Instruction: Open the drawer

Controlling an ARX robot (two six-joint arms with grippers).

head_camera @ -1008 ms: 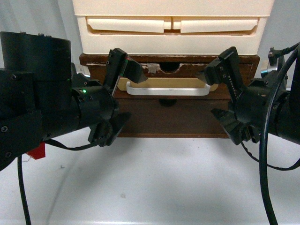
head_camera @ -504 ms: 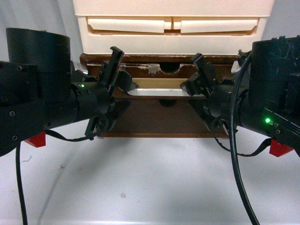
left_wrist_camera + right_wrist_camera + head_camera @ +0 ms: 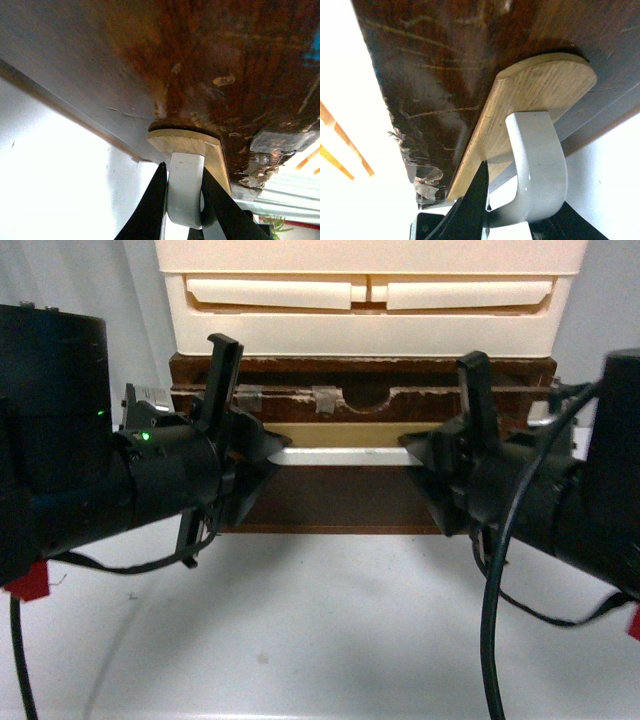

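The dark brown worn wooden drawer point(image 3: 300, 398) sits under the cream plastic drawers, with a half-round notch and tape on its top edge. Its white bar handle point(image 3: 345, 455) lies on a tan oval plate point(image 3: 340, 435). My left gripper point(image 3: 268, 452) is shut on the handle's left end, and my right gripper point(image 3: 420, 454) is shut on its right end. In the left wrist view the black fingers point(image 3: 150, 210) pinch the white handle point(image 3: 185, 187) below the tan plate point(image 3: 192, 147). In the right wrist view the handle point(image 3: 537, 165) curves off the plate point(image 3: 530, 95) between the fingers point(image 3: 472, 205).
Cream plastic drawers point(image 3: 368, 295) stand stacked on the wooden unit. A plain dark brown handleless drawer front point(image 3: 340, 498) lies below the handle. The white table point(image 3: 320, 630) stretches in front. Black cables hang from both arms.
Both grippers have turned and closed onto the handle's two ends. The arms have drawn back toward the camera and the drawer front now stands slightly out.
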